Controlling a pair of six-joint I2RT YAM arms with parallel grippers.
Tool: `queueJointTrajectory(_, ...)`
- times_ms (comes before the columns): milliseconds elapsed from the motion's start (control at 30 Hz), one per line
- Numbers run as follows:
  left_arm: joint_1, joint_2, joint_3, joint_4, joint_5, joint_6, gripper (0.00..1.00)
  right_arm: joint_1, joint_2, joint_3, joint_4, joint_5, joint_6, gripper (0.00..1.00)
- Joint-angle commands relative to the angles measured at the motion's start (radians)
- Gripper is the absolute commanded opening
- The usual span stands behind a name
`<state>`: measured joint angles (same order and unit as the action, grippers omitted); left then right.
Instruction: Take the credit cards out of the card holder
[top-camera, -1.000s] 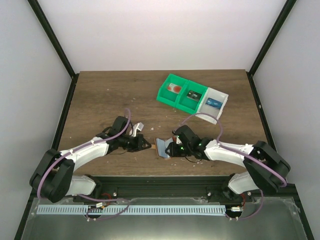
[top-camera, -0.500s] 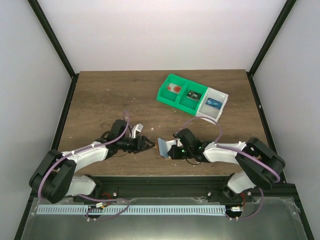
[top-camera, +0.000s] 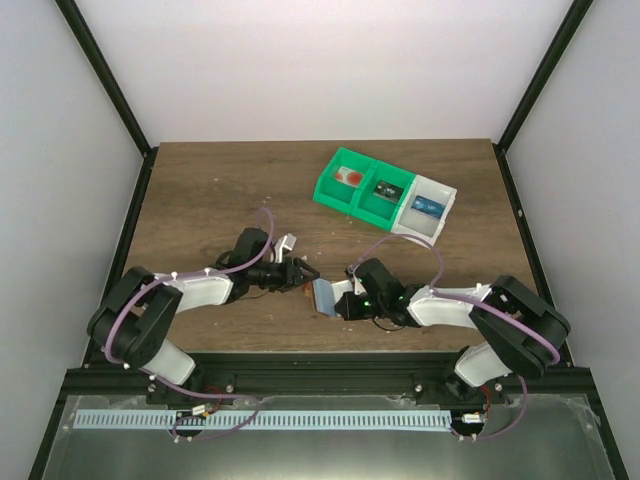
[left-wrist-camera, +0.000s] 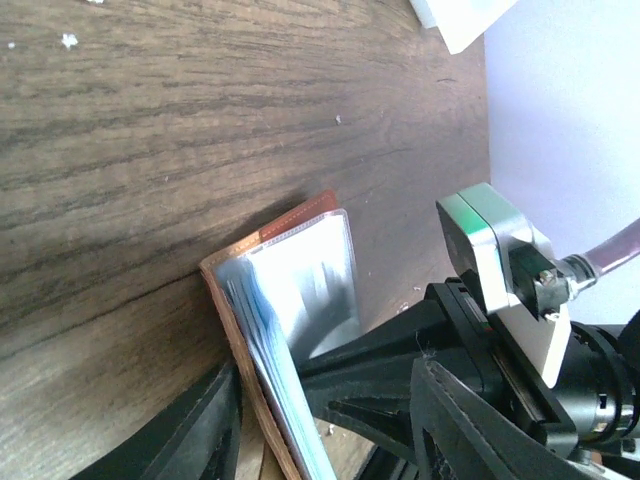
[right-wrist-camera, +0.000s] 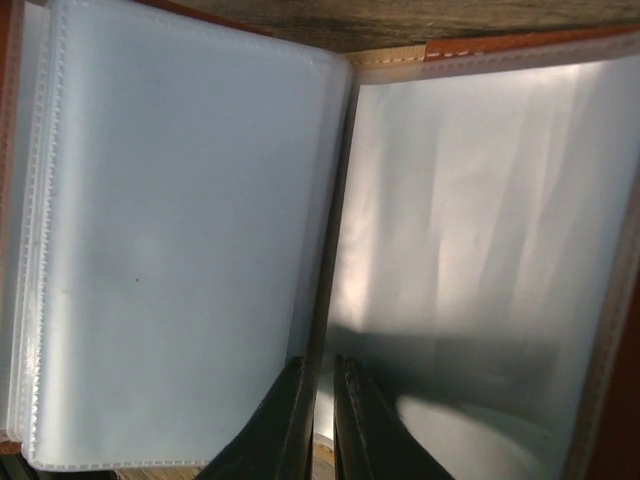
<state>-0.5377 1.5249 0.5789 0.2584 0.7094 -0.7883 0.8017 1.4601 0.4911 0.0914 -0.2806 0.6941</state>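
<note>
One arm moved: left fingers (left-wrist-camera: 190, 442) now at card holder (left-wrist-camera: 300, 272).

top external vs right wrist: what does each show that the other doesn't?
Top only: the left gripper beside the card holder, the trays farther back with what look like cards in them, and the table.
Right wrist only: the holder's clear sleeves spread open, with no card visible in them, and the right gripper pinched on a sleeve edge.
Both: the holder, with the right gripper on it.
</note>
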Motion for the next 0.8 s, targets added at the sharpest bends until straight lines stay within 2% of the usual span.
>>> queueJointTrajectory(0, -0.007, 0.029, -0.001, 0.104, -0.004, -0.020, 0.46, -0.006, -0.014, -0.019, 0.003, 0.005, -0.025, 0.10)
queueJointTrajectory(267, -0.044, 0.100, -0.007, 0.116, 0.016, -0.008, 0.35, -0.006, -0.021, -0.034, 0.013, 0.003, -0.016, 0.10)
queueJointTrajectory(567, -0.053, 0.068, -0.019, 0.096, 0.016, -0.002, 0.08, -0.006, -0.027, -0.041, 0.017, 0.004, -0.005, 0.10)
queueJointTrajectory(633, -0.052, 0.056, -0.026, 0.093, 0.019, -0.001, 0.02, -0.006, -0.032, -0.041, 0.008, 0.007, -0.005, 0.13)
queueJointTrajectory(767, -0.053, 0.041, -0.038, 0.076, 0.025, 0.000, 0.00, -0.006, -0.070, -0.027, -0.040, 0.004, 0.007, 0.22)
